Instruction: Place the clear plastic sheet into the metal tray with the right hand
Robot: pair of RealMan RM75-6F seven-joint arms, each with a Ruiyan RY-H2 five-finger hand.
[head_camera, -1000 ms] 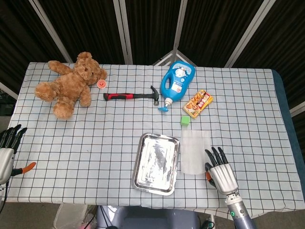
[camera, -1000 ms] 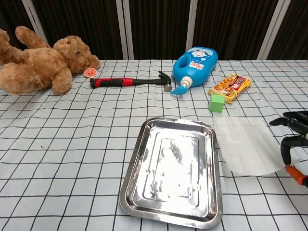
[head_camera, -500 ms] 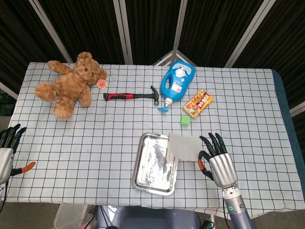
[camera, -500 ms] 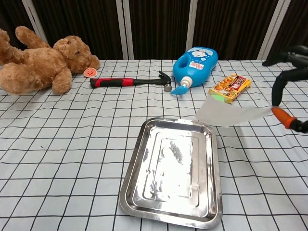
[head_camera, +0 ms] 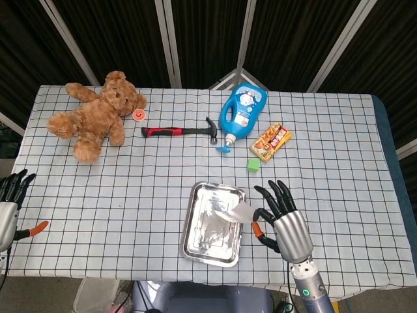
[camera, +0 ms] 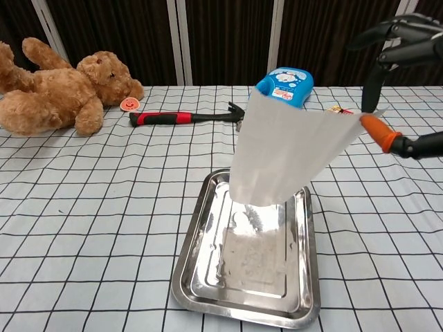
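Note:
My right hand pinches one edge of the clear plastic sheet between thumb and a finger, its other fingers spread. The sheet hangs tilted in the air, its lower end drooping over the middle of the metal tray; I cannot tell whether it touches the tray. The hand is above the tray's right rim. My left hand hovers over the table's left edge, fingers apart, holding nothing.
A brown teddy bear lies at the back left. Behind the tray are a red-handled hammer, a blue bottle, a snack packet and a small green cube.
My right hand has lifted the sheet off the table and carried it left, from right of the tray to above it. The left hand has stayed put.

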